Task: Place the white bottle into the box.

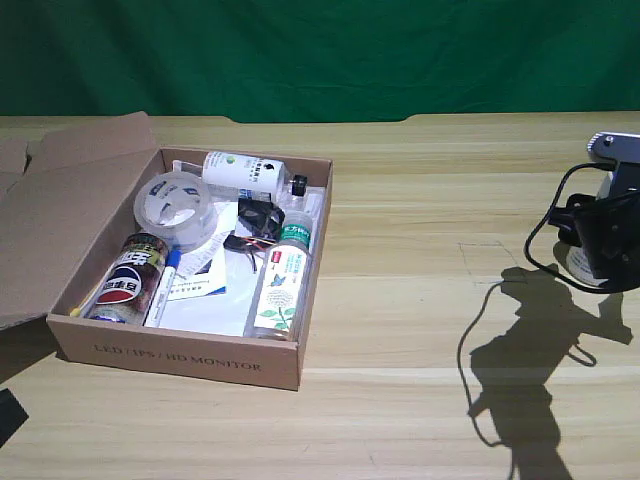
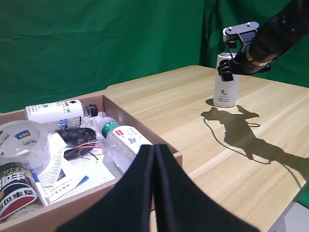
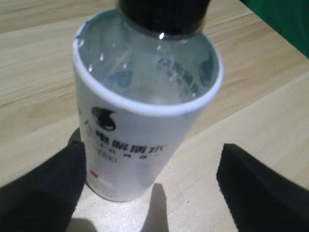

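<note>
The white bottle (image 2: pixel 225 84), a cylindrical plastic one with a white label wrap, a clear shoulder and a black screw cap, stands upright on the light wooden tabletop (image 1: pixel 420 300). In the left wrist view it is at the upper right of the frame, well apart from the box. In the exterior view it is almost hidden behind the black arm at the right edge of the frame; only a pale piece shows there.

The right gripper (image 3: pixel 149 179) is set wide. In the right wrist view its two black fingers (image 3: pixel 43 186) stand one on each side of the lower body of the bottle. One finger is just beside the label, perhaps touching it; the other is clearly apart from it, with bare wood between. So the bottle is between the jaws but, I judge, not yet clamped. Its long axis is vertical, and the camera looks down on the cap and shoulder.

The shallow brown cardboard box (image 1: pixel 200 365) with the open flap lid lies at the left of the exterior view. It already holds another white bottle with a green logo (image 1: pixel 245 172), a clear bottle with a green cap (image 1: pixel 282 280), a roll of clear tape (image 1: pixel 175 208) and a dark can (image 1: pixel 130 280).

The coming move, as I judge it, needs the jaws to come together on the bottle first; then a long carry toward the exterior view's left.
</note>
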